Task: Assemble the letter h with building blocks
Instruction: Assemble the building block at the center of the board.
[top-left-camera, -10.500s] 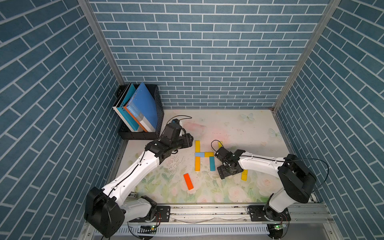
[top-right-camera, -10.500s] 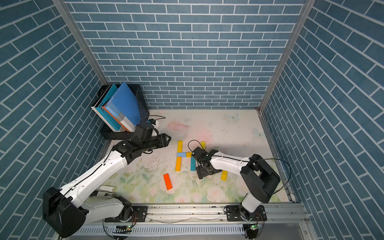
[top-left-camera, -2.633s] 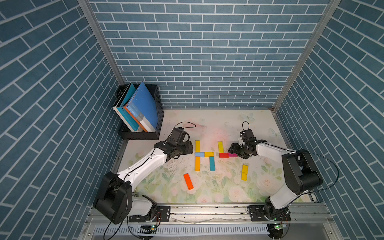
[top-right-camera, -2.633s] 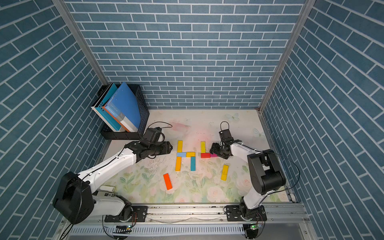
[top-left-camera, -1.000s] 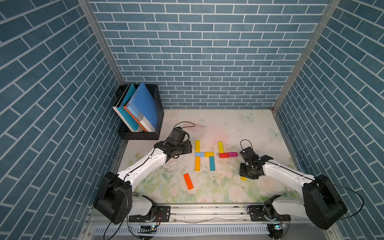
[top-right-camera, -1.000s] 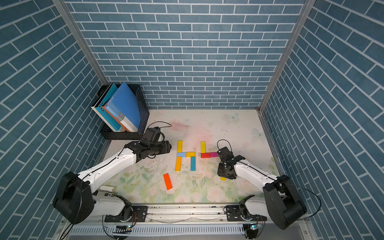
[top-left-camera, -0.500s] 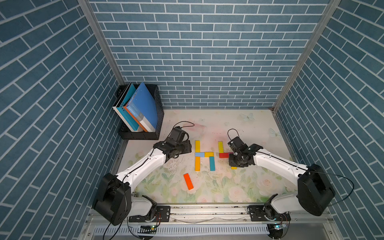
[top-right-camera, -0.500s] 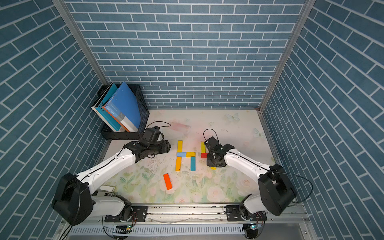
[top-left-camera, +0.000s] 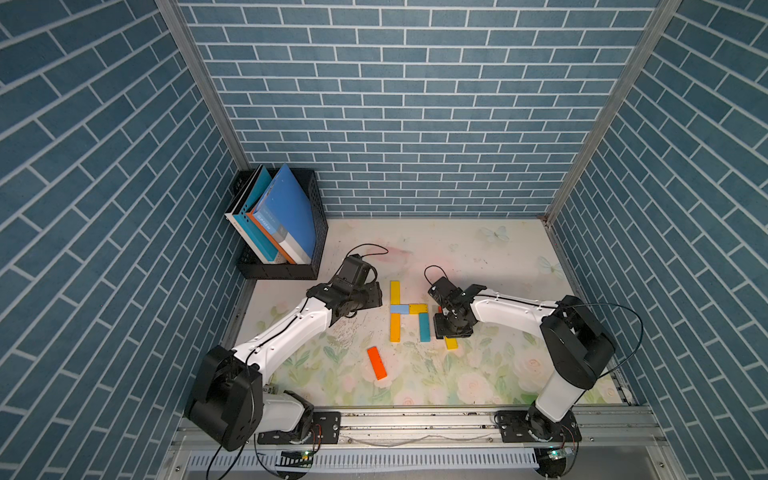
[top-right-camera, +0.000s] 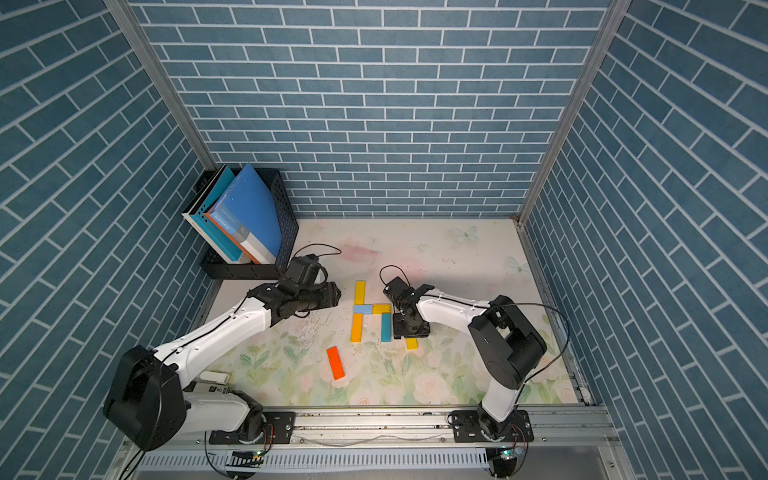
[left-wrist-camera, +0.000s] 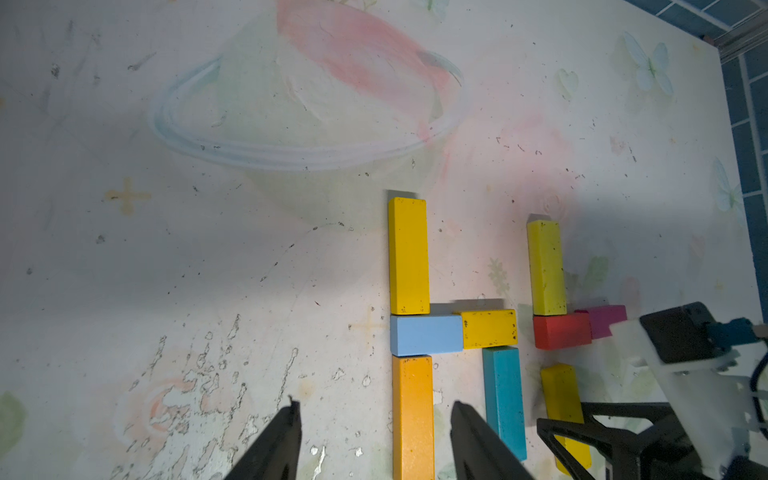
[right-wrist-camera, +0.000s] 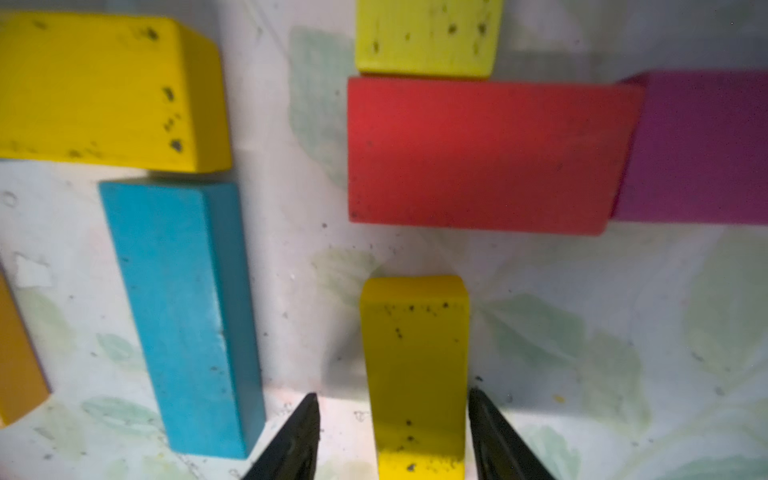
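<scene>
Bearings are read as in both top views, with 12 o'clock at the back wall.

1. Worktop (top-left-camera: 490, 266): floral print, scuffed.
2. First group, worktop centre:
   - The long yellow block (top-left-camera: 395, 293) lies lengthwise toward 12.
   - The light blue block (top-left-camera: 399, 308) touches its 6 o'clock end.
   - The amber block (top-left-camera: 395, 327) lies below that, in line.
   - The short yellow block (top-left-camera: 418, 308) touches the light blue one at 3.
   - The teal block (top-left-camera: 424, 326) touches the short yellow one at 6.
3. Second group, just at 3 o'clock of the first: the lime block (left-wrist-camera: 545, 268) ends against the red block (left-wrist-camera: 561, 331). The magenta block (left-wrist-camera: 606, 320) butts the red one at 3.
4. Loose yellow block (right-wrist-camera: 415, 353): lies flat at 6 o'clock of the red block, with a gap between them, and beside the teal block.
5. Orange block (top-left-camera: 377, 363): lies alone, well apart, at 7 o'clock of the first group.
6. Right claw (right-wrist-camera: 395, 415): low over the loose yellow block, jaws astride it. One finger stands clear of the block's side and the other is close against it, so the block is not clamped.
7. Left claw (left-wrist-camera: 374, 436): at 9 o'clock of the long yellow block, jaws partly parted, holding nothing.
8. Black rack (top-left-camera: 309, 232): holds the blue books (top-left-camera: 286, 208), in the corner at 10 o'clock.
</scene>
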